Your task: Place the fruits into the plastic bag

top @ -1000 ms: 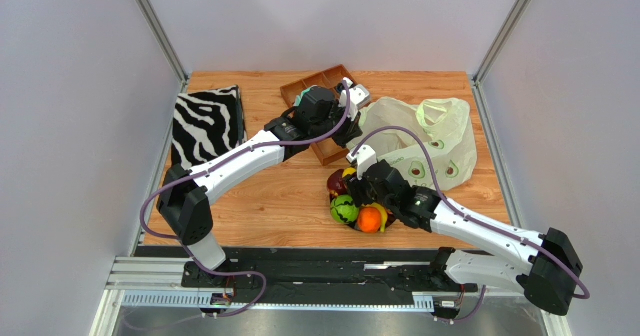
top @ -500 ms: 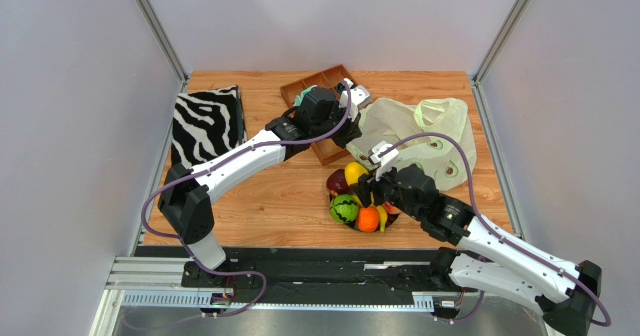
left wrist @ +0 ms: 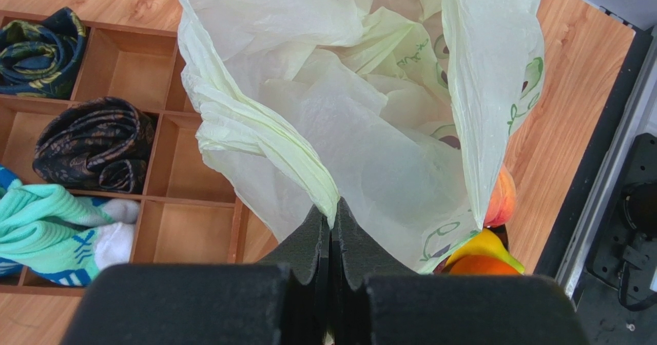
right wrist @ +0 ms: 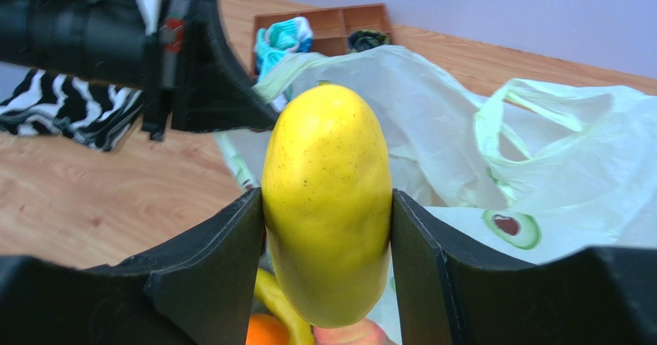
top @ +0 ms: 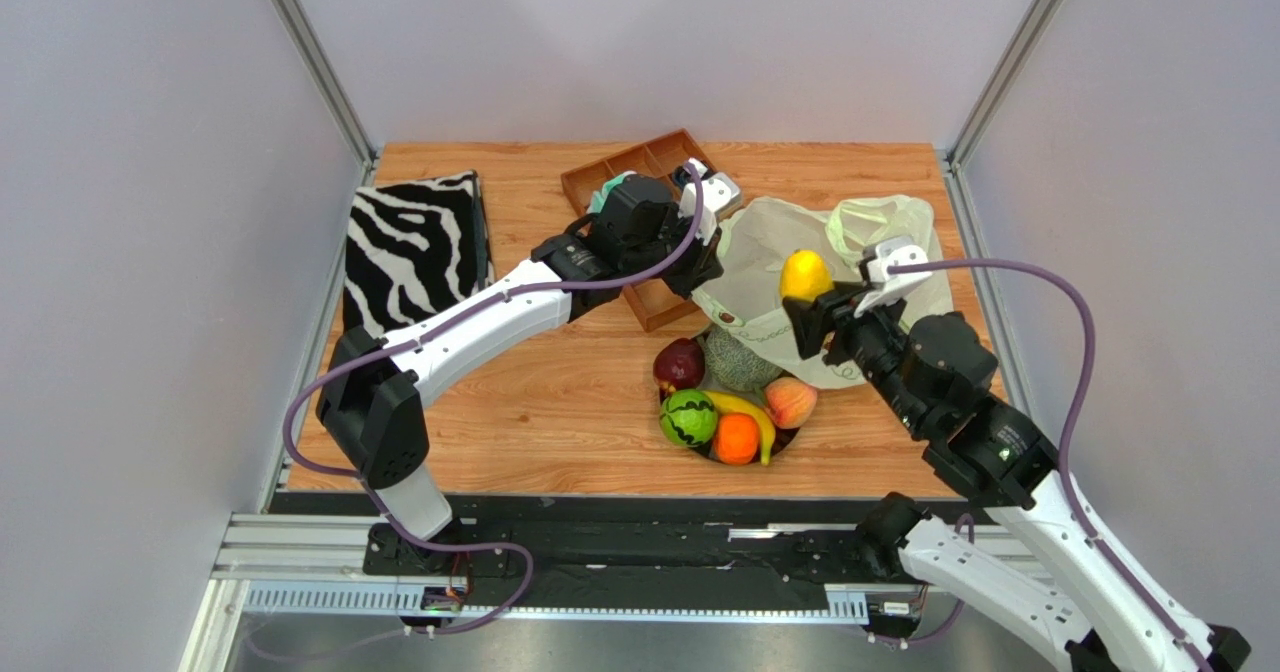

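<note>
Right hand point(right wrist: 328, 200) is clamped on the yellow oblong fruit point(top: 806, 273), one finger pressed on each side of it, and it's up off the desk point(top: 511, 402); from the top view the fruit lines up over the left part of the plastic bag point(left wrist: 378, 152). Left hand point(left wrist: 332, 222) is squeezed fully together with a fold of the bag's rim pinched between its fingers, so that edge is lifted and the bag gapes open (you can see right down into the crinkly inside from the left wrist view). The other fruits are bunched in a dark bowl just in front of the bag: dark red apple point(top: 679, 362), grey-green melon point(top: 736, 357) right against the bag, striped green ball point(top: 690, 419), orange point(top: 736, 438), banana point(top: 747, 411) and peach point(top: 790, 401), all touching or nearly so. Behind the left hand there's a wooden divider tray point(left wrist: 193, 175) with rolled cloths in some compartments, and a zebra-striped box point(top: 409, 252) sits on the far left of the desk.
</note>
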`<action>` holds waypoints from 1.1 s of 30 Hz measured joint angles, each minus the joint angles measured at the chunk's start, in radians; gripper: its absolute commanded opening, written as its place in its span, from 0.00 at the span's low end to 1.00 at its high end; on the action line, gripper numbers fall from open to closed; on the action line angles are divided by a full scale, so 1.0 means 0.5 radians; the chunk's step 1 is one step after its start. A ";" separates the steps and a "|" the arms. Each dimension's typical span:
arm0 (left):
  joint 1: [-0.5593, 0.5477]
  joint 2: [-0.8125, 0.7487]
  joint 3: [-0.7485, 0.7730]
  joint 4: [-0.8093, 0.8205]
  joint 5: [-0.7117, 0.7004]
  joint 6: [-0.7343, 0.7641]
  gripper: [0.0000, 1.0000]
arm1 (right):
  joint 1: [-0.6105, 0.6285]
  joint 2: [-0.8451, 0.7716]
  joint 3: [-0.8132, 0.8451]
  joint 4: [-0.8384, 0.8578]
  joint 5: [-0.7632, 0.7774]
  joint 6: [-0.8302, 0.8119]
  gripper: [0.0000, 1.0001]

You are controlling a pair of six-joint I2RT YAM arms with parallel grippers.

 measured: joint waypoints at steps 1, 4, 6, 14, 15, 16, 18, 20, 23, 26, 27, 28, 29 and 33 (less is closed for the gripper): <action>0.000 0.000 0.001 0.000 0.004 -0.002 0.00 | -0.092 0.021 0.028 -0.005 -0.045 -0.001 0.41; 0.000 0.000 0.001 0.000 0.012 -0.004 0.00 | -0.358 0.119 0.082 0.024 -0.154 0.004 0.41; 0.000 0.000 0.001 0.001 0.016 -0.007 0.00 | -0.474 0.213 0.098 0.056 -0.239 0.006 0.41; 0.000 0.000 0.001 0.004 0.066 -0.007 0.00 | -0.513 0.647 0.107 0.326 -0.410 -0.034 0.41; 0.000 0.000 0.001 0.004 0.074 -0.007 0.00 | -0.513 0.684 0.108 0.360 -0.410 -0.047 0.40; 0.000 0.000 0.001 0.005 0.082 -0.007 0.00 | -0.514 0.742 0.109 0.407 -0.404 -0.067 0.40; 0.000 0.000 0.001 0.005 0.095 -0.007 0.00 | -0.520 0.842 0.117 0.463 -0.393 -0.098 0.40; 0.000 0.000 0.001 0.006 0.105 -0.007 0.00 | -0.530 0.949 0.127 0.514 -0.377 -0.125 0.40; 0.000 0.000 0.000 0.010 0.111 -0.007 0.00 | -0.548 1.059 0.130 0.555 -0.344 -0.147 0.39; 0.000 0.000 0.001 0.024 0.122 -0.005 0.00 | -0.579 1.134 0.127 0.582 -0.308 -0.150 0.38; 0.000 0.000 0.000 0.027 0.127 -0.005 0.00 | -0.595 1.152 0.117 0.600 -0.294 -0.145 0.38; 0.000 0.000 0.000 0.034 0.135 -0.005 0.00 | -0.615 1.163 0.097 0.618 -0.277 -0.135 0.38; 0.000 0.000 0.001 0.037 0.140 -0.004 0.00 | -0.637 1.169 0.072 0.627 -0.260 -0.117 0.38; 0.000 0.000 0.000 0.050 0.156 0.001 0.00 | -0.779 1.209 -0.037 0.620 -0.169 -0.042 0.38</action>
